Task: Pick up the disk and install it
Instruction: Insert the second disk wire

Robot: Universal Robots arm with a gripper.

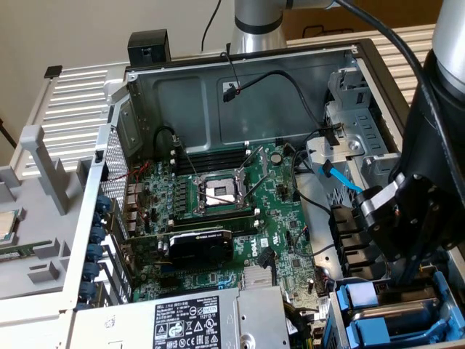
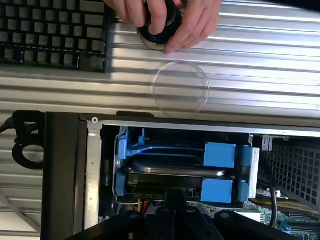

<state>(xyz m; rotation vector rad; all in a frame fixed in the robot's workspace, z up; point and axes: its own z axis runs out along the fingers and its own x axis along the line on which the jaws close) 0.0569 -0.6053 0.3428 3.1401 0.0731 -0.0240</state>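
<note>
Wrist view: blue-railed silver-grey disk point(image 2: 175, 171) in bay

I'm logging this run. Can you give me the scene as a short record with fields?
setting: open computer case, motherboard exposed
disk: in the blue-railed bay at the case edge, dark disk between the rails
gripper: shut, above the bay
held: nothing seen in its grip
person: hand on a round black object, beside a keyboard

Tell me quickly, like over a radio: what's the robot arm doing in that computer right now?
Gripper shut, poised over the drive bay at the open computer case corner. Silver-grey metal disk with blue plastic rails sits in the bay. A person's hand holds a black round object nearby.
</note>
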